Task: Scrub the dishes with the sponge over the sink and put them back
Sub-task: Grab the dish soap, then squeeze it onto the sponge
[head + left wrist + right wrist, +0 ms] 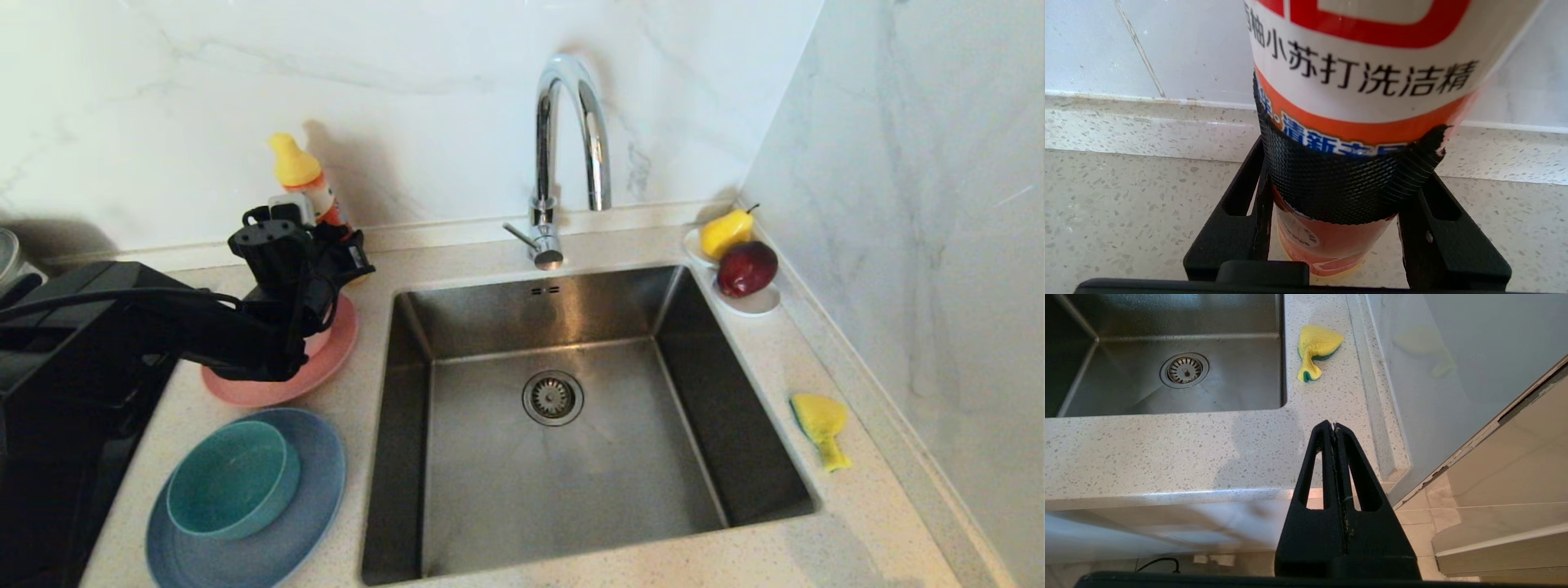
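My left gripper [314, 245] reaches over the salmon-pink plate [331, 359] at the back left of the counter. In the left wrist view its fingers [1241, 204] press both sides of an orange and white dish soap bottle [1355, 81], on its black mesh band; the left gripper [1345, 171] is shut on it. The bottle [304, 173] has a yellow cap. A teal bowl [233, 478] sits in a light blue plate [318, 498] at front left. The yellow sponge [820, 425] [1316, 347] lies crumpled to the right of the sink [506, 490] [1126, 384]. My right gripper [1334, 425] is shut and empty, out past the counter's front edge.
A chrome gooseneck tap [563, 139] arches over the sink's back edge. A white saucer [759, 304] at the back right holds a yellow pear [725, 233] and a dark red apple [747, 268]. A marble wall [922, 245] bounds the narrow counter strip on the right.
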Controlling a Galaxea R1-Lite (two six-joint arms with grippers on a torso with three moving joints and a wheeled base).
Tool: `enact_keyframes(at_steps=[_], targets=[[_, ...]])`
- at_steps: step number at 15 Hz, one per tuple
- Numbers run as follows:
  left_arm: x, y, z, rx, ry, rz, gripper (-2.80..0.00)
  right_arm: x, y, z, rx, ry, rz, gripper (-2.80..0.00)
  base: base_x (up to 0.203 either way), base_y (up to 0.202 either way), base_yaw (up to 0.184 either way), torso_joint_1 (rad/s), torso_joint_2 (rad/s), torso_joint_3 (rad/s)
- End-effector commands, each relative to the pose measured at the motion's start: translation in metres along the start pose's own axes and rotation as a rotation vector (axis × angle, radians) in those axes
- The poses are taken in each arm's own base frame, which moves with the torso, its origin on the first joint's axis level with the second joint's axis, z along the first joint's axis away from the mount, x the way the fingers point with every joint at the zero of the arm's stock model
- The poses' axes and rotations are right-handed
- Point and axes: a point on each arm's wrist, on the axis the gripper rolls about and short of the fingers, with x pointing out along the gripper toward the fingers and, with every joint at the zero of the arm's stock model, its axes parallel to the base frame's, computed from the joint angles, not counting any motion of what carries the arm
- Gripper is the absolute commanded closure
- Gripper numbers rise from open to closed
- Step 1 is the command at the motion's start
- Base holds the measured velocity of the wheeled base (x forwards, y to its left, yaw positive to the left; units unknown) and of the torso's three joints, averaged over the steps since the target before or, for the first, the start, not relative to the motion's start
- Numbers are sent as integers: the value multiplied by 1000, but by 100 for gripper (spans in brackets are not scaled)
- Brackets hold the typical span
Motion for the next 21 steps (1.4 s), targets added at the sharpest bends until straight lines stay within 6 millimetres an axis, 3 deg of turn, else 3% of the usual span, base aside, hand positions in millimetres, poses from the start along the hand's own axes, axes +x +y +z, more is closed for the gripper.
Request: enact_keyframes(at_steps=[1,8,11,14,16,19,21], targets=[[-3,0,17,-7,-36,0,0,0,0,0,0,-1,1,0,0,0,0,0,0,0],[-24,1,63,-17,-80,4,0,0,0,0,0,-1,0,0,0,0,0,0,0,0],[-46,0,102,-27,-116,16,0,0,0,0,0,-1,0,0,0,0,0,0,0,0],[-79,-7,157,-40,-129,22,0,0,0,0,0,-1,0,0,0,0,0,0,0,0],[-113,-16,196,-37,-81,-7,0,0,0,0,0,-1,0,0,0,0,0,0,0,0],[-168,-39,233,-6,58,-118,0,0,0,0,0,-1,0,0,0,0,0,0,0,0],[-193,-52,250,32,89,-162,0,0,0,0,0,0,0,0,0,0,0,0,0,0]])
